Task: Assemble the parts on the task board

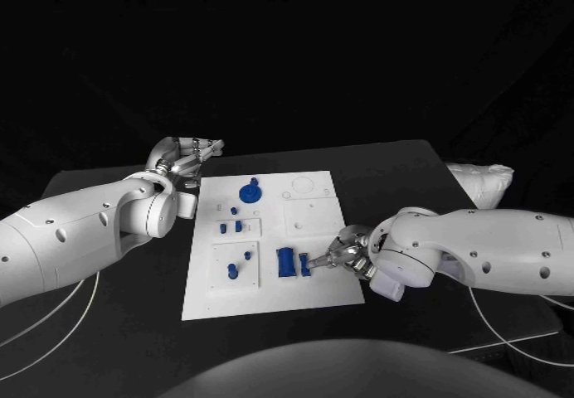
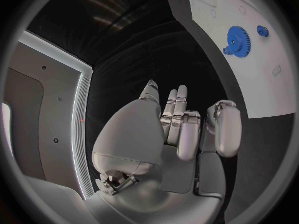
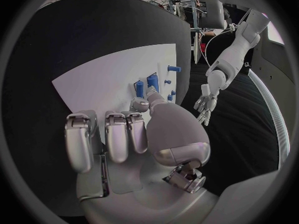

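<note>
The white task board [image 1: 270, 286] lies mid-table. A blue gear [image 1: 250, 193] sits near its far edge, also seen in the left wrist view [image 2: 237, 36] beside a small blue peg [image 2: 262, 31]. Small blue pegs [image 1: 231, 225] stand at the board's left side, and two more blue pieces [image 1: 232, 269] lie nearer the front. A blue block [image 1: 286, 262] stands front centre. Beside that block my right hand [image 1: 344, 254] reaches toward a small blue part [image 1: 308, 267] with thumb and a finger, its other fingers [image 3: 116, 137] curled. My left hand [image 1: 186, 157] hovers off the board's far left corner, fingers apart and holding nothing.
A white bag [image 1: 484, 182] lies at the table's far right. Cables run along the front, right [image 1: 514, 336] and left [image 1: 48, 319]. Black table surface lies bare on both sides of the board.
</note>
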Tool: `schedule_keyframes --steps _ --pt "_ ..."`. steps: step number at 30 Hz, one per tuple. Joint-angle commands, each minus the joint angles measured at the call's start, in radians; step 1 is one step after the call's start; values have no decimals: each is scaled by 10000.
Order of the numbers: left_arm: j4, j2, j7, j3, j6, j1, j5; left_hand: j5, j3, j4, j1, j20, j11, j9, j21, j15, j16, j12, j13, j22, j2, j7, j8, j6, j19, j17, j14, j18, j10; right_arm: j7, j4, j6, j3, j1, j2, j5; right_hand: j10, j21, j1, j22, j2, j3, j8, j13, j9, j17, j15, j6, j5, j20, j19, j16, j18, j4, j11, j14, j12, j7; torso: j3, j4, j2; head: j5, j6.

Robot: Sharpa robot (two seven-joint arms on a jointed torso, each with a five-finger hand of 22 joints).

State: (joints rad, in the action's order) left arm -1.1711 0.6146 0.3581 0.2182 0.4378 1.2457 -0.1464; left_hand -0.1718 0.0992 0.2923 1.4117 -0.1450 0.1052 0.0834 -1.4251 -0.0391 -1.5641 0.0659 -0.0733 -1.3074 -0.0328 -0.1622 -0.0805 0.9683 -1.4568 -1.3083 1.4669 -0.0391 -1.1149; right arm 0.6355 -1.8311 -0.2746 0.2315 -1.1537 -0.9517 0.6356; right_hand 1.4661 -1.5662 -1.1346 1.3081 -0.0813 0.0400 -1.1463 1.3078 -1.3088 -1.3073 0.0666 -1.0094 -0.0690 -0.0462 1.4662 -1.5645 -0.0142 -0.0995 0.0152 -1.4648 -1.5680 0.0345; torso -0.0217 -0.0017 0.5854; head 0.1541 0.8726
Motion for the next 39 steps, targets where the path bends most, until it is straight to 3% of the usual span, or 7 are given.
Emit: schedule_keyframes --steps 1,14,39 --pt "-16 -23 48 -7 -164 7 -41 -71 78 -13 -13 -33 16 14 71 -34 10 28 -16 -2154 -76 7 -46 -38 9 -2484 965 25 53 211 97 554 3 20 96 174 1047 -46 81 2627 -31 -58 21 2630 -40 -2635 86 55 44 74 1046 -63 142 -27 104 -1060 -28 -7 3 2 2 6 0" --pt "-18 -27 47 -7 -178 7 -41 -80 98 -12 12 -33 16 15 78 -35 13 28 -16 -2152 -89 7 -50 -39 15 -2479 962 23 52 508 511 891 3 91 479 154 1047 -46 45 2627 -127 -16 111 2630 -53 -2635 101 198 55 91 1046 -63 142 -35 120 -1060 -28 -23 -2 1 9 12 0" --pt "12 -69 71 -7 -178 7 -48 -83 107 -12 25 -33 16 15 69 -35 9 27 -17 -2155 -100 7 -51 -41 8 -2484 965 26 53 505 763 798 1 166 684 147 1047 -46 -58 2627 -284 87 436 2630 11 -2635 121 604 -23 116 1046 -63 142 -15 136 -1060 -28 -35 1 0 5 46 0"
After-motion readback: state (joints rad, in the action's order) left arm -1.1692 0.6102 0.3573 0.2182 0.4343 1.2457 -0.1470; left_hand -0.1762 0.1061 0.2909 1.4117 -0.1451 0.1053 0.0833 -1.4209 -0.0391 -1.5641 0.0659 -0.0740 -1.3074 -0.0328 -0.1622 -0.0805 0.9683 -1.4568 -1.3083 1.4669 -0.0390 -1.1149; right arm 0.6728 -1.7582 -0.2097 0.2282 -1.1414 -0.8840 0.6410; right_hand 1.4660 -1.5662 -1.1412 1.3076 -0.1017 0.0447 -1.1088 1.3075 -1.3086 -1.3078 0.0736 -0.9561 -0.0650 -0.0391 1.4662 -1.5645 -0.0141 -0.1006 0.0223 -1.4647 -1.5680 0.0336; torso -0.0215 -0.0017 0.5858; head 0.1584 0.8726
